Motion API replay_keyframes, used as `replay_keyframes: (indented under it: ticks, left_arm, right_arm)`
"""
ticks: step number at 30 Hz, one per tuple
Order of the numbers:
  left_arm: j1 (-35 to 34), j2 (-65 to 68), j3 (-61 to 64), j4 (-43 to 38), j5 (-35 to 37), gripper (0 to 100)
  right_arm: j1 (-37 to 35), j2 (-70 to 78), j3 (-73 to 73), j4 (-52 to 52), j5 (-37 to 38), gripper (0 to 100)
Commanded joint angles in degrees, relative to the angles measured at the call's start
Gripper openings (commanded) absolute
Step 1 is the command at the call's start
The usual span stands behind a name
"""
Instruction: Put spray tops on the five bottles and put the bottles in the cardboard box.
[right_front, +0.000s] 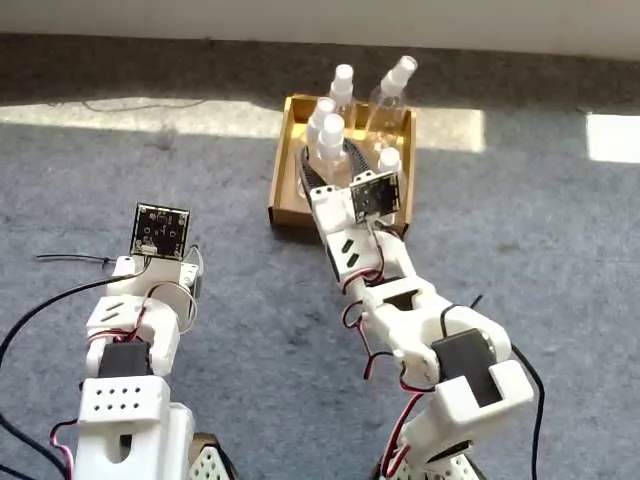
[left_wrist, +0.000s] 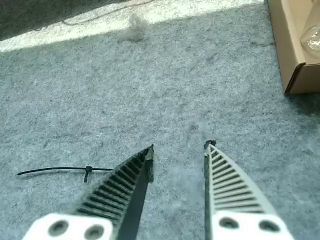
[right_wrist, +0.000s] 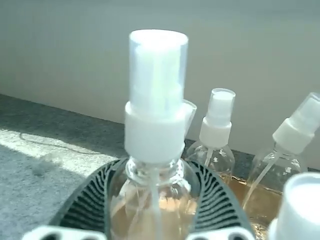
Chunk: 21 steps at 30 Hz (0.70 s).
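Cardboard walls of the box (right_front: 284, 180) frame what looks like the closing step of the job. The right claw (right_front: 333, 165) is clamped around the shoulders of a clear bottle (right_wrist: 152, 150), its white spray top (right_wrist: 156, 95) already on, and holds it upright inside the box on the side nearest the arm. Four other bottles (right_front: 400, 75) stand in the box around it, each wearing a white top, one of them just beside the claw. Whether the held bottle's base rests on the box floor cannot be told. The left claw (left_wrist: 179, 147) hangs low over the grey table (right_front: 230, 290), well apart from the box, its jaws parted a moderate way with nothing between them. A black cable tie (left_wrist: 65, 170) lies on the table near it. With five capped bottles counted in the box, the task appears all but done, and only the release seems left. That move likely calls for seating the bottle and opening the jaws just enough to free it. The claw would then draw up and back along its own line, since the neighbours crowd close. Tall and narrow-based, these bottles would probably tip at a slight nudge from a finger.
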Motion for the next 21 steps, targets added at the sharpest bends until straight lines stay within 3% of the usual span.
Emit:
replay_keyframes:
  ticks: [1, 21]
  left_arm:
    - [-0.6, -0.6, -0.2, -0.9, -0.1, 16]
    - [-0.6, -0.5, -0.2, -0.9, -0.1, 16]
  right_arm:
    - [1.5, 0.0, -2.2, -0.5, 0.7, 0.3]
    - [1.6, 0.1, -3.5, -0.2, 0.5, 0.3]
